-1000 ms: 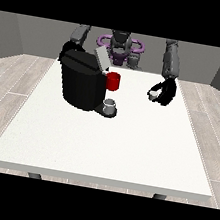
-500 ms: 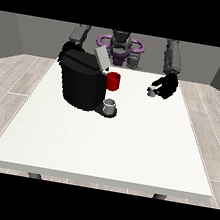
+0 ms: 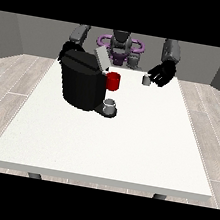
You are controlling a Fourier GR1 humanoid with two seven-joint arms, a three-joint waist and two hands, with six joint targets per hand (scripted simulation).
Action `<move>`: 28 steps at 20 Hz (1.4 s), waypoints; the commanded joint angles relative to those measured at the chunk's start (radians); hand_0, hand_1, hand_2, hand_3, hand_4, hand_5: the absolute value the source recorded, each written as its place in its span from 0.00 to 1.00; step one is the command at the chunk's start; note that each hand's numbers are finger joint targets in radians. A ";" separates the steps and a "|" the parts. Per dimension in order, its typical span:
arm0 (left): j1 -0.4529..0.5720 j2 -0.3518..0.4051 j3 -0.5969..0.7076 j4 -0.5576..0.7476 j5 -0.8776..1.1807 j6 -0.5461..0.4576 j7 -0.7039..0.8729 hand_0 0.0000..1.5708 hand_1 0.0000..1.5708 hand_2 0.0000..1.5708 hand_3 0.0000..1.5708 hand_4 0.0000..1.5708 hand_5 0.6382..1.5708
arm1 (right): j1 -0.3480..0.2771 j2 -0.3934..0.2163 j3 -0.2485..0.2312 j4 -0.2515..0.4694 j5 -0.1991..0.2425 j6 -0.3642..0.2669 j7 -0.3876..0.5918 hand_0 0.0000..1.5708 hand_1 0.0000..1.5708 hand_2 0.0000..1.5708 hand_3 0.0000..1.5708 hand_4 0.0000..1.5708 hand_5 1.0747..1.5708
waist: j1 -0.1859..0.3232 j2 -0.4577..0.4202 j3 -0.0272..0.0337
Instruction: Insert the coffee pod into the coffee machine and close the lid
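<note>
My hand at the view's right (image 3: 163,74) pinches the small grey coffee pod (image 3: 146,80) above the white table (image 3: 126,145), right of the black coffee machine (image 3: 83,81) (lid (image 3: 101,59) raised). My other hand (image 3: 67,49) sits behind the machine; fingers unclear.

You have even, diffuse lighting on the white worktop (image 3: 125,150). The coffee machine (image 3: 81,84) casts only a faint shadow at its base. No glare or blur.
</note>
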 commanded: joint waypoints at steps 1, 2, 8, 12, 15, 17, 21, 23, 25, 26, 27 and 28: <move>-0.092 0.033 0.034 0.013 0.004 -0.031 0.031 0.80 0.80 0.85 0.82 0.35 1.00 | -0.060 0.031 0.057 -0.032 0.011 -0.057 0.030 0.00 0.00 0.00 0.00 0.30 1.00 | -0.032 0.044 -0.0004; -0.084 0.057 0.044 0.015 0.008 -0.041 0.027 0.80 0.80 0.85 0.82 0.35 1.00 | 0.010 -0.006 0.031 -0.039 -0.018 0.048 0.001 0.00 0.00 0.00 0.00 0.30 1.00 | -0.070 0.026 -0.0003; -0.169 0.016 0.043 -0.009 -0.005 -0.051 0.090 0.80 0.80 0.85 0.82 0.34 1.00 | -0.075 -0.010 0.015 -0.049 -0.016 0.008 0.056 0.00 0.00 0.00 0.00 0.33 1.00 | -0.071 0.036 -0.0002; -0.267 0.051 0.062 -0.018 -0.013 -0.048 0.139 0.65 0.65 0.77 0.78 0.32 1.00 | -0.076 -0.017 0.019 -0.047 -0.011 0.019 0.037 0.00 0.00 0.00 0.00 0.31 1.00 | -0.113 0.064 0.0001; -0.294 0.123 0.117 0.009 0.026 -0.084 0.060 0.77 0.77 0.80 0.76 0.32 1.00 | -0.094 0.003 0.047 -0.082 0.018 -0.009 0.038 0.00 0.00 0.00 0.00 0.33 1.00 | -0.117 0.134 -0.0004; -0.339 0.087 0.124 0.022 0.029 -0.078 0.147 0.79 0.79 0.80 0.76 0.30 1.00 | -0.126 0.008 0.043 -0.097 0.022 -0.032 0.058 0.00 0.00 0.00 0.00 0.33 1.00 | -0.143 0.124 -0.0002; -0.359 0.133 0.130 0.054 0.008 -0.070 0.122 0.80 0.80 0.84 0.80 0.33 1.00 | -0.098 0.021 0.105 -0.176 0.051 -0.026 0.096 0.00 0.00 0.00 0.00 0.35 1.00 | -0.213 0.135 -0.0007; -0.382 0.082 0.116 0.020 0.014 -0.089 0.171 0.81 0.81 0.85 0.81 0.33 1.00 | -0.087 -0.013 0.039 -0.094 0.017 -0.009 0.034 0.00 0.00 0.00 0.00 0.31 1.00 | -0.167 0.124 0.0001; -0.401 0.096 0.102 0.012 -0.001 -0.102 0.152 0.80 0.80 0.84 0.79 0.32 1.00 | -0.126 -0.013 0.033 -0.083 0.033 -0.032 0.021 0.00 0.00 0.00 0.00 0.31 1.00 | -0.142 0.149 0.0001; -0.398 0.116 0.125 0.036 0.004 -0.085 0.151 0.82 0.82 0.83 0.78 0.32 1.00 | -0.086 0.022 0.063 -0.123 0.032 -0.037 0.014 0.00 0.00 0.00 0.00 0.33 1.00 | -0.178 0.153 -0.0001; -0.379 0.101 0.118 0.043 -0.006 -0.062 0.146 0.80 0.80 0.83 0.79 0.31 1.00 | -0.092 -0.002 0.054 -0.147 0.024 -0.023 0.053 0.00 0.00 0.00 0.00 0.34 1.00 | -0.195 0.148 -0.0002; -0.434 0.078 0.112 0.022 0.005 -0.105 0.193 0.81 0.81 0.83 0.79 0.31 1.00 | -0.123 0.008 0.038 -0.076 0.033 -0.045 0.018 0.00 0.00 0.00 0.00 0.33 1.00 | -0.152 0.154 0.0002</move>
